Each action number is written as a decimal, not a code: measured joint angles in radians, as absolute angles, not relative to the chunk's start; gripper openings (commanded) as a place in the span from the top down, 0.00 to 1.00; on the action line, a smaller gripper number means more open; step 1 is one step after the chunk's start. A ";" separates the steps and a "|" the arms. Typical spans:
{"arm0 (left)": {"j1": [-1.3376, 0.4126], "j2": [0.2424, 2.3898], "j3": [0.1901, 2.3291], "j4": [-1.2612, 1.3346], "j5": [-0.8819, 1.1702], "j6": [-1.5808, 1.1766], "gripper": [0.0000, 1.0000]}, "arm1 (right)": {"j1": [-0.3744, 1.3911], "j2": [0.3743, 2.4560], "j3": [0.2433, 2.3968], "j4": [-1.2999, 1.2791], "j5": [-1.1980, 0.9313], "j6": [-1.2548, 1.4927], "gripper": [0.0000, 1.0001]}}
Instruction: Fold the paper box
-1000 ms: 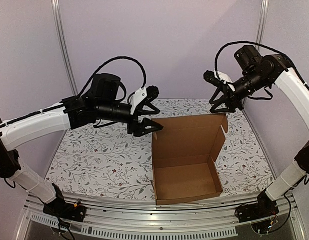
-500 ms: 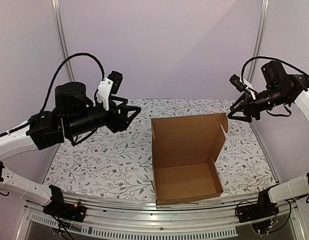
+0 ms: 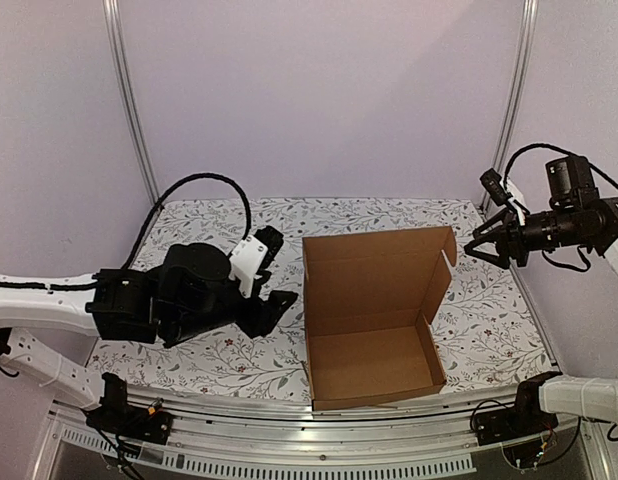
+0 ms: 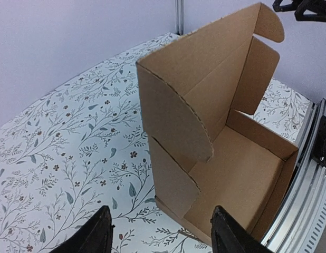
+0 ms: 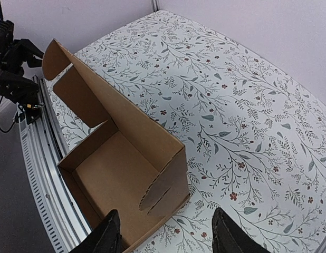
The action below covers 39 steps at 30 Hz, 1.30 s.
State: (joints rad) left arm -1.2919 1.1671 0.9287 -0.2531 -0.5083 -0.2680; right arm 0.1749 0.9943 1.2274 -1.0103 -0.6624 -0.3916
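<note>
The paper box (image 3: 374,365) is a brown cardboard mailer standing right of the table's middle. Its side walls are up and its lid (image 3: 379,270) stands upright at the back, with rounded ear flaps at both ends. My left gripper (image 3: 279,292) hangs well above the cloth, just left of the box's left wall. It is open and empty. In the left wrist view the box (image 4: 242,174) lies ahead of the gripper (image 4: 160,210). My right gripper (image 3: 482,246) hovers right of the lid's top corner, open and apart from it. The right wrist view shows the box (image 5: 115,163) below the gripper (image 5: 165,212).
A floral cloth (image 3: 189,225) covers the table. An aluminium rail (image 3: 289,425) runs along the near edge, close to the box's front wall. Upright frame posts (image 3: 129,100) stand at the back corners against purple walls.
My left arm has come down a little and is still in mid-air, left of the box's left wall. My right arm has drawn back to the right, away from the lid, and its jaws have widened.
</note>
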 measured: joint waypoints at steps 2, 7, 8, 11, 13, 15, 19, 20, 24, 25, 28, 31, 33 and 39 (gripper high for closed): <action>-1.303 1.209 0.939 -0.255 -0.530 -0.281 0.37 | 0.160 0.997 1.214 -0.997 -0.664 -0.381 0.42; -1.325 1.314 1.004 -0.271 -0.593 -0.315 0.37 | 0.142 0.976 1.188 -0.984 -0.668 -0.359 0.40; -1.328 1.332 1.019 -0.275 -0.603 -0.323 0.37 | 0.141 0.971 1.183 -0.983 -0.668 -0.355 0.39; -1.333 1.376 1.063 -0.286 -0.632 -0.347 0.37 | 0.141 0.962 1.169 -0.981 -0.668 -0.349 0.37; -1.334 1.404 1.090 -0.296 -0.654 -0.370 0.38 | 0.141 0.958 1.161 -0.979 -0.669 -0.345 0.36; -1.335 1.423 1.107 -0.307 -0.673 -0.393 0.38 | 0.141 0.957 1.149 -0.977 -0.673 -0.344 0.35; -1.335 1.457 1.129 -0.318 -0.701 -0.432 0.39 | 0.140 0.958 1.113 -0.974 -0.694 -0.345 0.34; -1.335 1.467 1.134 -0.318 -0.706 -0.439 0.39 | 0.140 0.960 1.105 -0.975 -0.700 -0.345 0.34; -1.335 1.501 1.151 -0.320 -0.726 -0.446 0.39 | 0.137 0.971 1.097 -0.996 -0.732 -0.379 0.34; -1.335 1.509 1.155 -0.320 -0.731 -0.445 0.38 | 0.137 0.972 1.096 -1.007 -0.739 -0.397 0.33; -1.334 1.523 1.164 -0.316 -0.743 -0.431 0.39 | 0.137 0.973 1.096 -1.029 -0.746 -0.431 0.33; -1.323 1.531 1.165 -0.299 -0.742 -0.402 0.39 | 0.137 1.003 1.101 -1.042 -0.746 -0.443 0.34; -1.303 1.538 1.169 -0.281 -0.732 -0.377 0.39 | 0.137 1.048 1.111 -1.047 -0.753 -0.447 0.34; -1.187 1.573 1.216 -0.201 -0.646 -0.279 0.39 | 0.136 1.208 1.185 -1.049 -0.821 -0.455 0.35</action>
State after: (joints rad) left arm -1.1873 1.5730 1.2156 -0.2008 -0.6460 -0.2787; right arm 0.1360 1.2079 1.1851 -1.0492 -0.8207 -0.4545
